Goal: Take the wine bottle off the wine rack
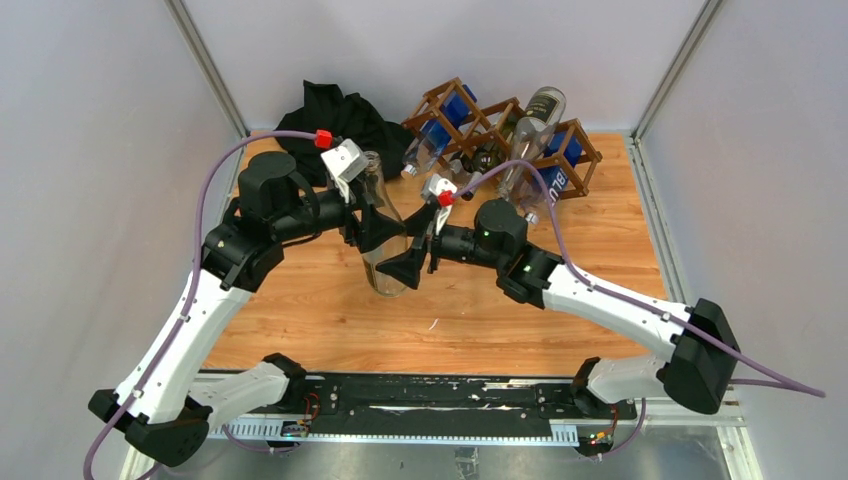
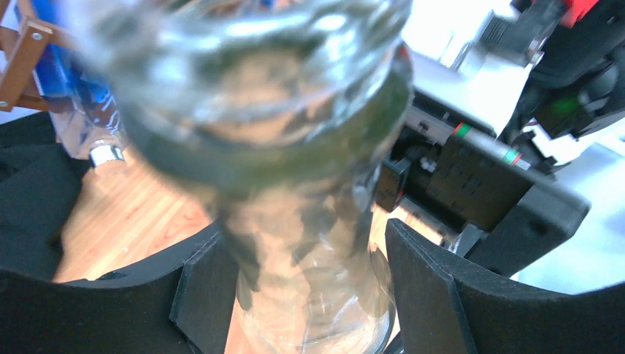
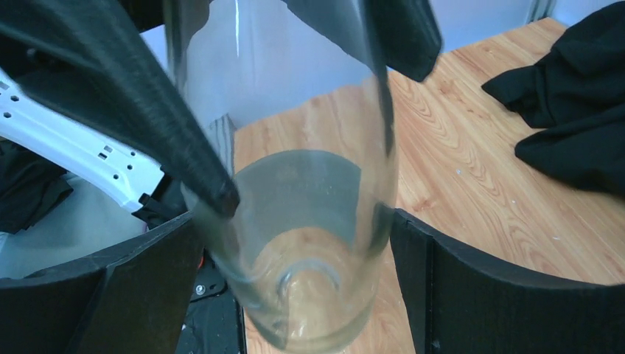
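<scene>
A clear glass wine bottle stands nearly upright over the wooden table, in front of the dark brown lattice wine rack. My left gripper is shut on the bottle's body; in the left wrist view both pads press the glass around the gripper's middle. My right gripper is at the bottle's base, and its fingers are open on both sides of the glass. A corner of the rack shows in the left wrist view.
The rack holds several bottles: blue-labelled ones and a dark-capped one. A black cloth lies at the back left, also seen in the right wrist view. Walls close in the table on three sides.
</scene>
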Robot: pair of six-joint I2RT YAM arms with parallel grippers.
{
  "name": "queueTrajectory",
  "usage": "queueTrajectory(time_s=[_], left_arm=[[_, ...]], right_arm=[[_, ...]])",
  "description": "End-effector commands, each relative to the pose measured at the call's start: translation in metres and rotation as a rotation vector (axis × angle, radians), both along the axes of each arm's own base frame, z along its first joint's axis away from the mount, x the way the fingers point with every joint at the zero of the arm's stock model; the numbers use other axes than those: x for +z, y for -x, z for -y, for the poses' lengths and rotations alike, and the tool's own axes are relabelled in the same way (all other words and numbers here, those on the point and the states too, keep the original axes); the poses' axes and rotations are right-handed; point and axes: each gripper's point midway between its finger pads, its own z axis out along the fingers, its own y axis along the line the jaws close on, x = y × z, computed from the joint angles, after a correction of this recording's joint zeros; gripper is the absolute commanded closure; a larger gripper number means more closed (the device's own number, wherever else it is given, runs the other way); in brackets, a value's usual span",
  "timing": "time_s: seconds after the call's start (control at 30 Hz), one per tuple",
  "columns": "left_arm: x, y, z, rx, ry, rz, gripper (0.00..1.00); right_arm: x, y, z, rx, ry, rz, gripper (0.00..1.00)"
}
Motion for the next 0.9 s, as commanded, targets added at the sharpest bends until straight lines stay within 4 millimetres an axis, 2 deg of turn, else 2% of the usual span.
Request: queueTrajectory(time_s=[0.0,0.2,0.23,0.27,0.33,0.37,0.4,0.43,0.5,0.53,0.67,0.73,0.77,0.87], left_arm=[[0.069,0.016,0.01,-0.074,0.179,0.107,1.0],[0.074,0.022,0.009,-0.081,0.205,0.097,1.0],[0.073,0.022,0.009,-0.078,0.202,0.099,1.0],[0.073,0.022,0.008,-0.076,0.2,0.1,1.0],[0.075,0.019,0.006,-0.052,0.198,0.114,0.96],[0.076,0.016,0.004,-0.036,0.199,0.118,0.84],[0.078,0.014,0.003,-0.019,0.202,0.125,0.65],[0.079,0.012,0.002,-0.006,0.206,0.13,0.52],[0.082,0.008,0.0,0.019,0.22,0.134,0.4],[0.082,0.007,0.0,0.025,0.224,0.13,0.38],[0.084,0.007,0.001,0.025,0.242,0.118,0.31],[0.088,0.008,0.001,0.026,0.252,0.121,0.22],[0.09,0.008,0.001,0.029,0.26,0.123,0.13],[0.092,0.009,0.001,0.027,0.273,0.116,0.05]], right_arm=[[0.022,-0.001,-0.022,0.003,-0.054,0.094,0.03],[0.026,-0.007,-0.03,-0.024,-0.112,0.09,0.04],[0.027,-0.008,-0.029,-0.034,-0.122,0.092,0.1],[0.028,-0.008,-0.028,-0.039,-0.128,0.096,0.21],[0.027,-0.006,-0.029,-0.022,-0.124,0.115,0.51],[0.026,-0.004,-0.029,-0.01,-0.115,0.118,0.62],[0.026,-0.003,-0.03,0.0,-0.107,0.12,0.73],[0.025,-0.003,-0.031,0.004,-0.099,0.119,0.82],[0.026,-0.003,-0.031,0.004,-0.096,0.121,0.95],[0.028,-0.003,-0.03,-0.001,-0.099,0.125,0.99],[0.035,-0.002,-0.024,-0.019,-0.118,0.145,1.0],[0.038,-0.001,-0.022,-0.02,-0.122,0.149,1.0],[0.04,-0.001,-0.022,-0.02,-0.126,0.149,1.0],[0.044,0.001,-0.021,-0.016,-0.133,0.148,1.0]])
